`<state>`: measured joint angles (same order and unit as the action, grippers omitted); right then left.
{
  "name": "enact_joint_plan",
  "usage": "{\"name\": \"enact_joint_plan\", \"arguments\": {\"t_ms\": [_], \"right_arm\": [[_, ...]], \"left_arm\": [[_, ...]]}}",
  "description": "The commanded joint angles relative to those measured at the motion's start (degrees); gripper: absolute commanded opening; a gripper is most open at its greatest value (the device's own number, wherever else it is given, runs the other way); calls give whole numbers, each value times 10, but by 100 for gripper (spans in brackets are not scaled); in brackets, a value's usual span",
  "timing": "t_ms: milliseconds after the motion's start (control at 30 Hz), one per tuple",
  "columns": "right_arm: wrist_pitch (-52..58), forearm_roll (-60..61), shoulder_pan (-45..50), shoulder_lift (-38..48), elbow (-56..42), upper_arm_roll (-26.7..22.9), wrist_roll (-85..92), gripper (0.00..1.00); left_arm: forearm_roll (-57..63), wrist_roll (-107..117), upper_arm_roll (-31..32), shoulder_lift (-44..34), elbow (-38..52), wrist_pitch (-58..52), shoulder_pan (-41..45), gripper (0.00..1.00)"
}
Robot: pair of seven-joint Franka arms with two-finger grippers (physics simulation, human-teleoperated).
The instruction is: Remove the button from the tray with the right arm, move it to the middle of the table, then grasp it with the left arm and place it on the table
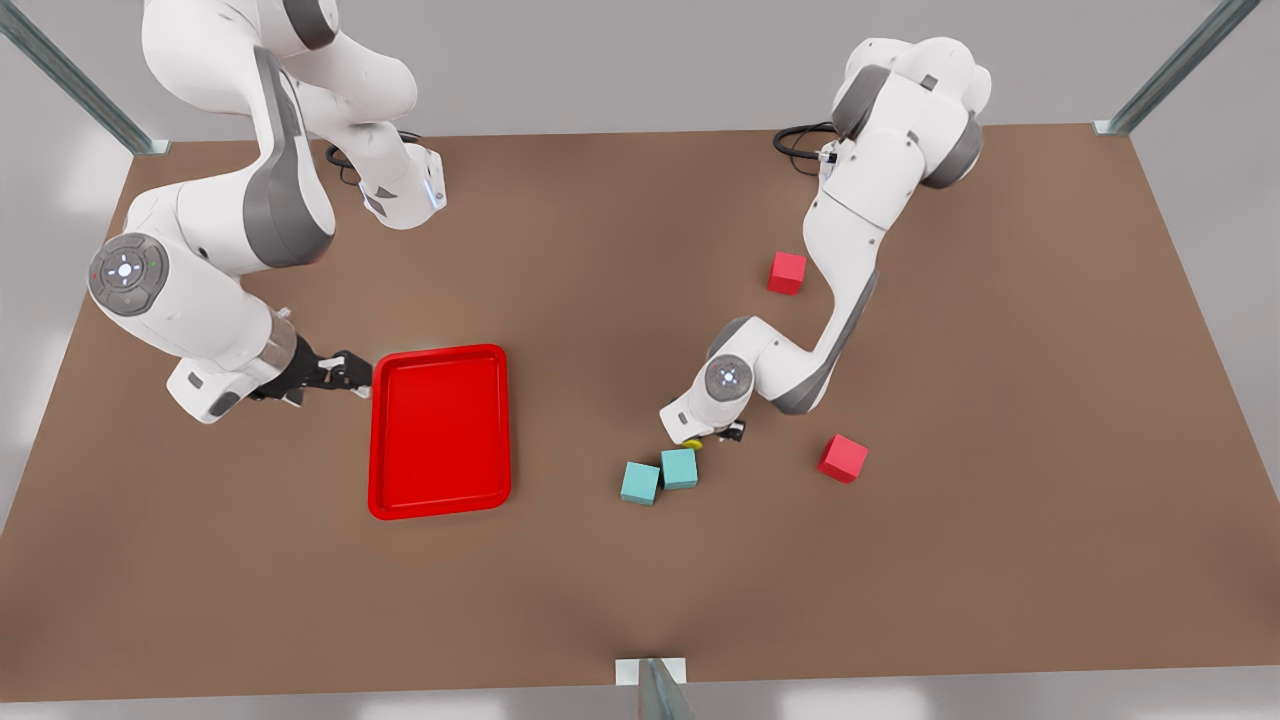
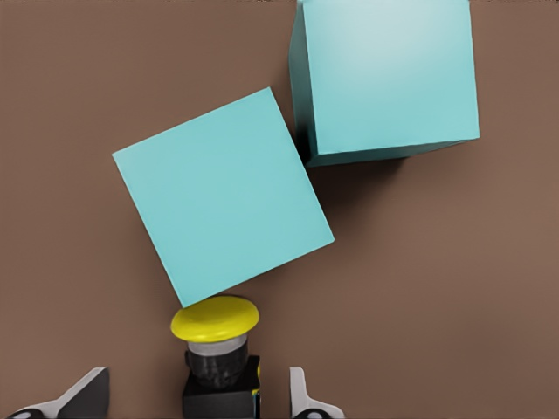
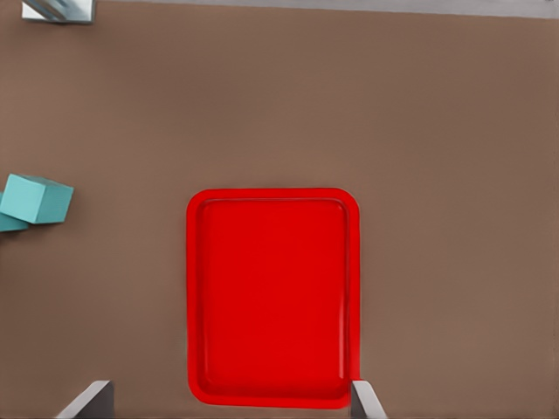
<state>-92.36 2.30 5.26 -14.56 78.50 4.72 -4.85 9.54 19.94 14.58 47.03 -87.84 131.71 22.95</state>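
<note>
Teal cubes [image 1: 660,475] sit nearest; at their 1 o'clock the left gripper [image 1: 715,436] stands low, fingers apart around the button [image 2: 216,352], apparently releasing it onto the table [image 1: 600,250]. Right gripper [image 1: 345,377], fingers apart, waits beside the tray [image 1: 440,432].

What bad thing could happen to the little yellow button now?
1. The button sits between the open fingers of the left gripper, its yellow cap right against a teal cube. Lifting away carelessly might drag it or tip it.
2. That cube touches a second teal cube, so a nudge could shove both.
The right gripper waits open beside the tray, away from all this.
</note>
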Motion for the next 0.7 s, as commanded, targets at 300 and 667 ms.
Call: {"name": "enact_joint_plan", "arguments": {"t_ms": [300,667], "right_arm": [[12,-48,-25,-3,-1,-2,41,100],[9,-62,-24,-7,-4,-2,42,100]], "left_arm": [[2,-24,0,6,6,2,3,84],[2,-24,0,5,14,-3,3,63]]}}
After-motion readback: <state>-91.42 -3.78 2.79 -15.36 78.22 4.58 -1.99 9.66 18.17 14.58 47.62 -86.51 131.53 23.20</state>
